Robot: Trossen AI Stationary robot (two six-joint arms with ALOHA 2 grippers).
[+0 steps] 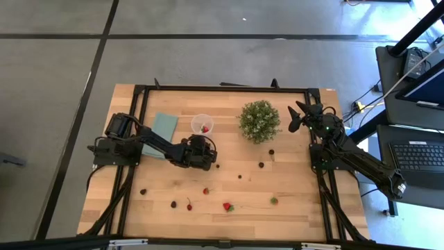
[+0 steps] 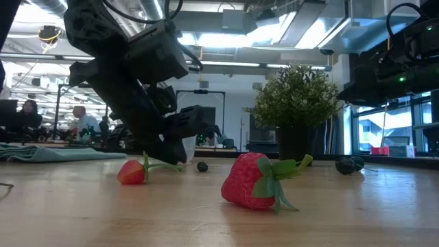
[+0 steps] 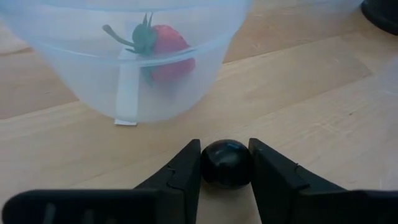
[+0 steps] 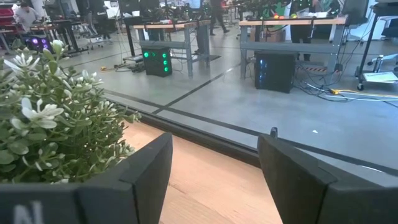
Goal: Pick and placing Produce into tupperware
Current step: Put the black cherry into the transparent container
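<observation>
Dark berry (image 3: 226,163) bottom centre, pinched between left gripper (image 3: 225,171) fingers, we judge for lifting into tupperware (image 3: 130,56) above, strawberry (image 3: 166,53) inside. Right gripper (image 4: 211,180) spread wide, empty, beside plant (image 4: 50,118).

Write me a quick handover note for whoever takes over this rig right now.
Left end effector: down at the table beside the tupperware, fingers either side of a dark berry, grip not confirmed.
Right end effector: open, waiting at the table's right edge by the plant.
Done: one strawberry in the tupperware.
Left: this berry, then the loose pieces on the table, including a large strawberry and a smaller red piece.
</observation>
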